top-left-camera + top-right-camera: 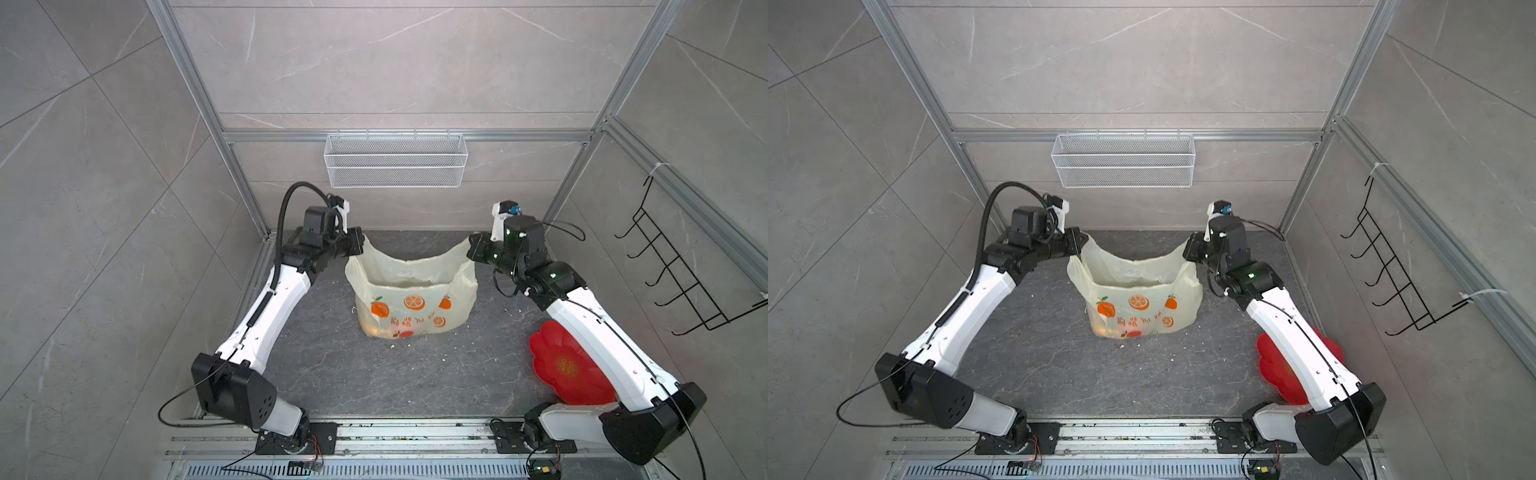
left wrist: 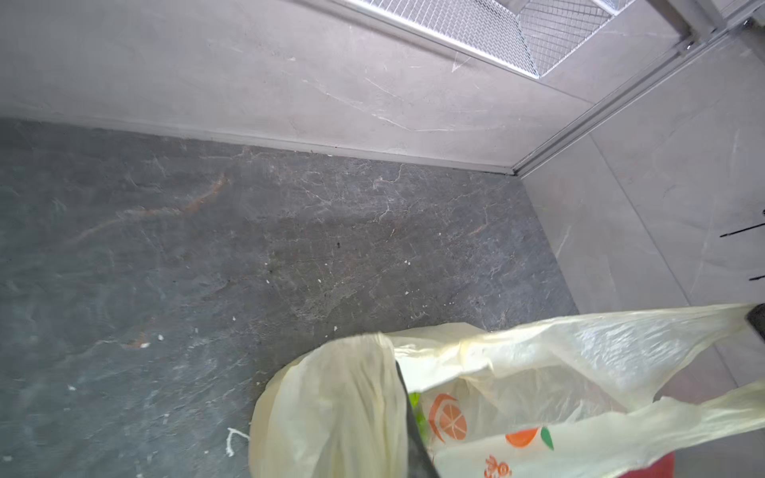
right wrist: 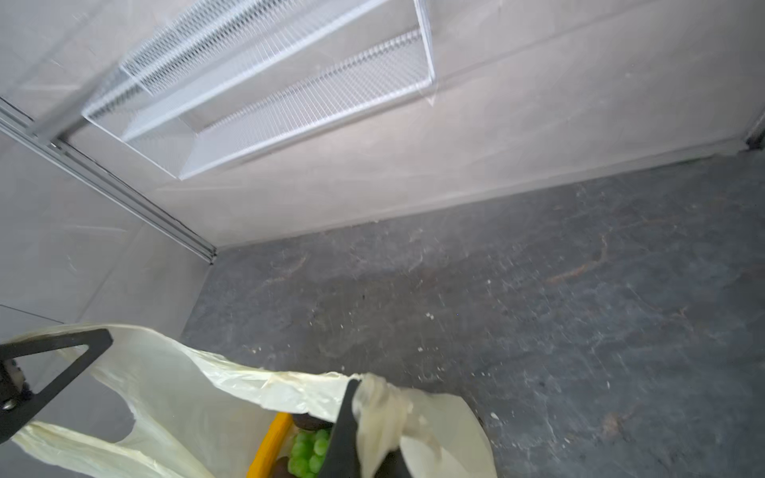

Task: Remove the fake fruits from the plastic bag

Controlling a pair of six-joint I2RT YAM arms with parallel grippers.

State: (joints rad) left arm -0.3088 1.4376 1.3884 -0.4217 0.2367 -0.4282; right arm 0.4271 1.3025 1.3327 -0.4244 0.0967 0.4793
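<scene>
Both claws are pinched tight on the plastic bag (image 1: pixel 411 299): the left gripper (image 1: pixel 358 246) has the far-left handle and the right gripper (image 1: pixel 472 249) the far-right one, so the mouth is stretched wide between them. The bag stands on the table (image 1: pixel 374 382) toward the far middle, its bottom resting on the surface. The fake fruits (image 3: pixel 304 455) all look to be inside (green grapes (image 3: pixel 314 445), a yellow banana (image 3: pixel 271 438) beside them and something dark show in the right wrist view). I'd call this the opening step, with nothing out yet. Next, I reckon, one claw must let go and dip into the mouth while its partner holds the rim up, or both lift and tip the lot out; the thin film will likely sag once released. Room is fair: there is bare table near the bag and to its left, the red plate (image 1: pixel 557 365) lies near right under the right arm, the back wall is close behind, and the wire basket (image 1: pixel 395 160) hangs well above
</scene>
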